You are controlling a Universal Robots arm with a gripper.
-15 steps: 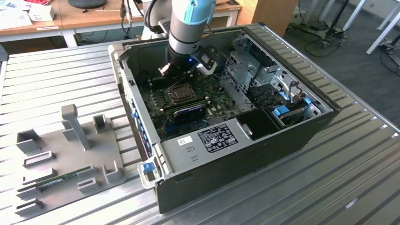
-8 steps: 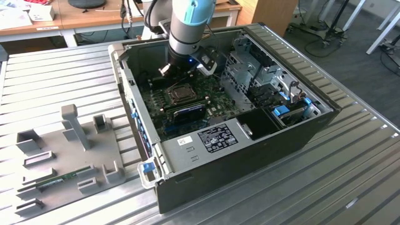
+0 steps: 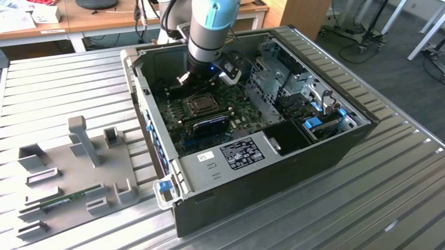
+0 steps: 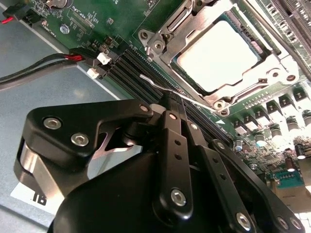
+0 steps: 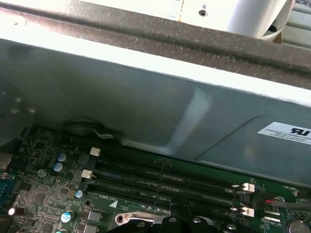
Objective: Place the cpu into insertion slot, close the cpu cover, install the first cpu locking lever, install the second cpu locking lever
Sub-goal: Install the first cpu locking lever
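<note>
We find the pale silver square cpu (image 4: 221, 56) seated in the dark insertion slot (image 3: 201, 104) under the silver windowed cpu cover (image 4: 274, 73), with the black gripper (image 4: 176, 108) clenched at a thin silver wire locking lever (image 4: 151, 81). We judge the springy lever could slip from the tips and scrape the green circuit board (image 4: 121, 24). The open black computer case (image 3: 278, 182) lies on a ribbed metal surface (image 3: 389, 208); wooden desks (image 3: 104, 18) stand beyond.

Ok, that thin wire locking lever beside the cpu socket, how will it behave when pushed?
The locking lever is a thin bent wire, so it probably flexes and springs back. Its bare shiny metal looks smooth, so it could slip sideways under a push.
</note>
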